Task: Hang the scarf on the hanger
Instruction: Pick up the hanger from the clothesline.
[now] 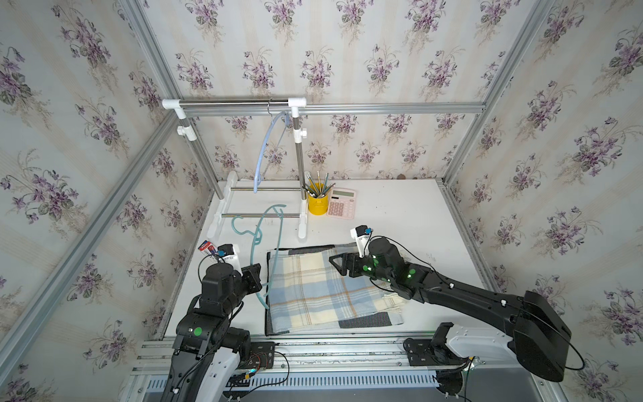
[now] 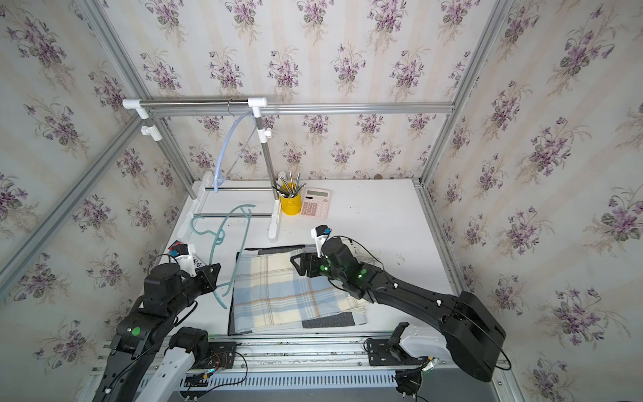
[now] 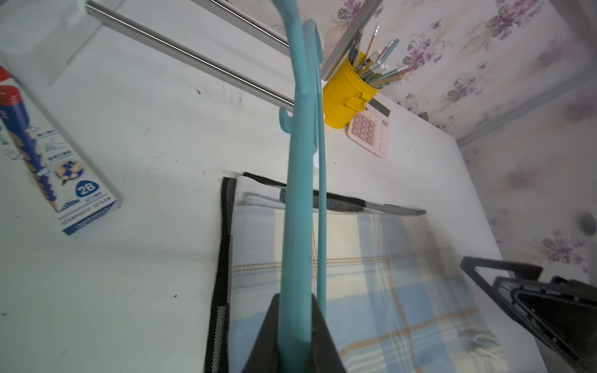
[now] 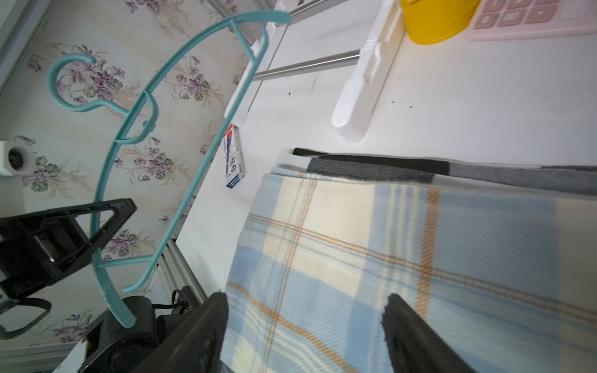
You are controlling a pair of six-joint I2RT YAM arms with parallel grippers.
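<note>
The scarf point(image 1: 323, 289) point(image 2: 278, 292), a blue, cream and orange plaid with black and grey edges, lies folded flat on the white table. The teal plastic hanger point(image 1: 279, 236) point(image 4: 147, 97) is held up at the scarf's left edge, hook pointing away from me. My left gripper point(image 1: 259, 273) point(image 3: 295, 298) is shut on the hanger's point(image 3: 297, 193) shoulder arc near its lower end. My right gripper point(image 1: 338, 266) point(image 4: 305, 300) is open, its jaws spread wide well above the scarf's point(image 4: 387, 242) back middle part. No cloth is pinched between them.
A clothes rack point(image 1: 233, 102) stands at the back left, with a pale blue hanger point(image 1: 262, 149) on its top rail. A yellow pencil cup point(image 1: 317, 205) and a pink calculator point(image 1: 342, 203) sit beside it. A pencil box point(image 3: 58, 161) lies by the left arm.
</note>
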